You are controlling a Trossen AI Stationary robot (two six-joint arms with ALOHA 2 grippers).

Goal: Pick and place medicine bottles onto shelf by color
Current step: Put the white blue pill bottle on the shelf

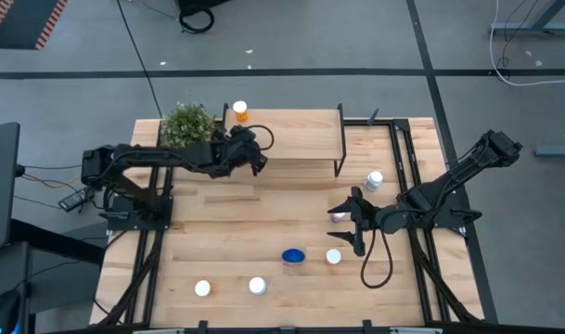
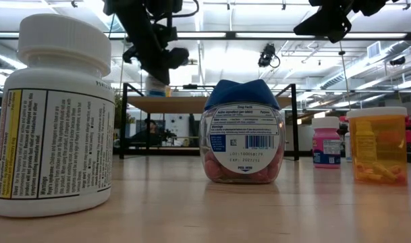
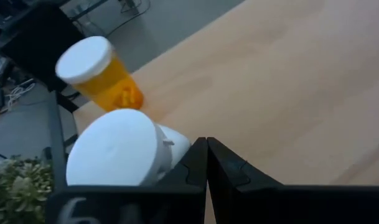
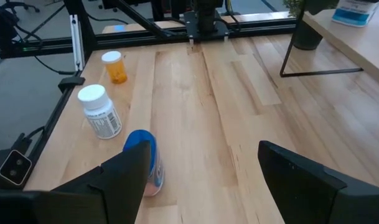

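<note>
Your left gripper [image 1: 255, 160], fingers pressed together, sits at the shelf's [image 1: 301, 139] left end; your right gripper [image 1: 349, 223], fingers spread, hangs nearest the pink bottle [image 1: 338, 217], upright.

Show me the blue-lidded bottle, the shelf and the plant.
Blue-lidded bottle [image 2: 242, 131], low view, on its label.
Shelf [image 1: 296, 134], high view, on a bare part of the board.
Plant [image 1: 187, 123], high view, on the middle of its leaves.
</note>
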